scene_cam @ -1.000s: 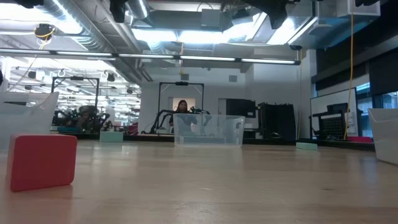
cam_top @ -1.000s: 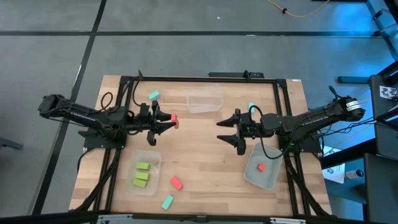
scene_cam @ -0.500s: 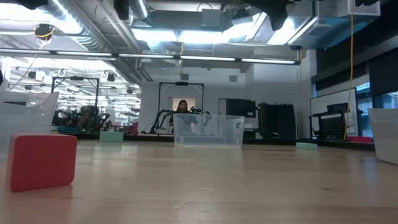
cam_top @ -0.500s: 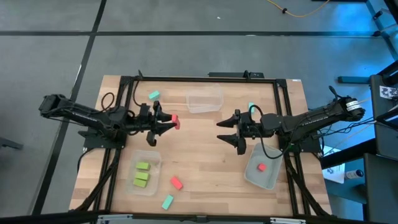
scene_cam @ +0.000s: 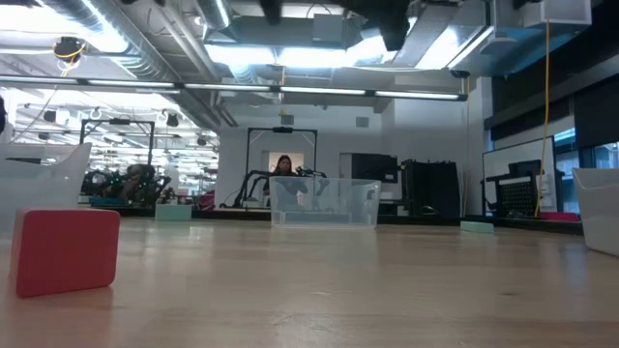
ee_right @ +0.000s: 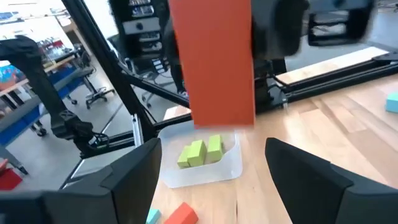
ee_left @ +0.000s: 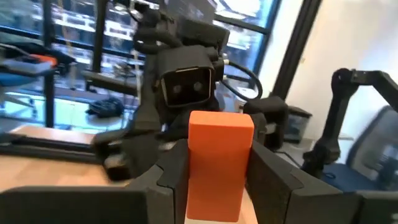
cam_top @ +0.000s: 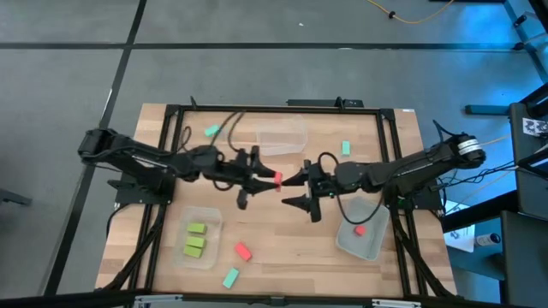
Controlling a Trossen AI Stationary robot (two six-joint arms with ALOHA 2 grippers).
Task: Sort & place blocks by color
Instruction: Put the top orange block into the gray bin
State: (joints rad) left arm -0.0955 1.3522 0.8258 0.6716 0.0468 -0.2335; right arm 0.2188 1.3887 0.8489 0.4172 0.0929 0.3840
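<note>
While the two arms met over mid-desk, I logged the following.

Step in hand: a handover, by my reading. Left end effector [cam_top: 267, 178] gripped a red-pink block [ee_left: 219, 163] between its fingers, lifted off the desk [cam_top: 282, 231] and held out toward the right arm.

Right end effector [cam_top: 295, 190]: fingers spread wide, nothing in them, just beside the held block; its wrist view showed the block [ee_right: 214, 62] ahead of the gap, not yet between the fingers.

Next move, my judgement: right fingers needed to come around the free end of the block and close before the left ones let go, then carry it to the tub with the red block.

Left tub [cam_top: 199, 239]: three lime green blocks [cam_top: 195, 239], apparently sorted.

Right tub [cam_top: 362, 237]: one red-pink block [cam_top: 360, 229].

Far tub [cam_top: 282, 138]: looked empty.

Loose on the desk: a red-pink block [cam_top: 243, 251] and a teal block [cam_top: 230, 277] near the front edge, a teal block [cam_top: 211, 130] at far left, another teal one [cam_top: 346, 148] at far right.
</note>
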